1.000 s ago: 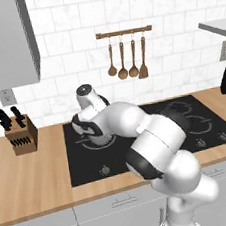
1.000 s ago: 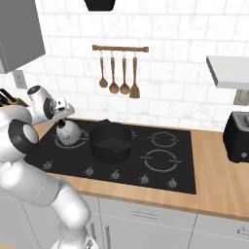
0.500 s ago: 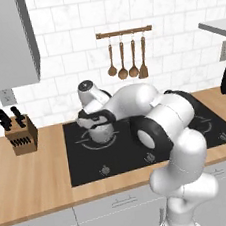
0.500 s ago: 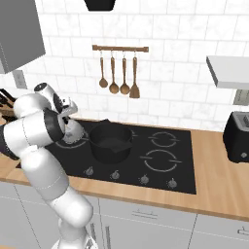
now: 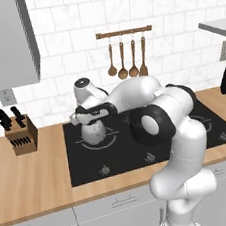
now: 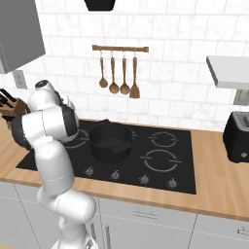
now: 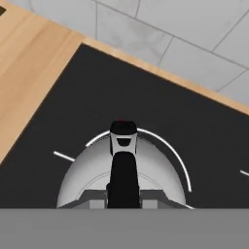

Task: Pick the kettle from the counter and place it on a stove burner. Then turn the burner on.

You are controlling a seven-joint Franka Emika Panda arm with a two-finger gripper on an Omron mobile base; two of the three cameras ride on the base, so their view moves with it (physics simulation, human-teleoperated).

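Silvery-white and squat, the kettle (image 5: 94, 131) is sitting on the black cooktop (image 5: 121, 157) near its back left corner, inside the large grey ring of the stove burner (image 7: 172, 151). The claw (image 5: 87, 114) is hanging directly above it, at the kettle's top. In the hand view the black handle (image 7: 123, 168) is running straight down the middle of the dome, its long axis pointing from the claw toward the tiled wall. Whether the jaws are gripping that handle or standing apart from it I cannot tell, since the fingertips are not showing clearly. Judging by this, the placing step is looking done or nearly so. The burner knobs (image 5: 106, 170) are lying along the front edge of the cooktop, toward the robot from the kettle.
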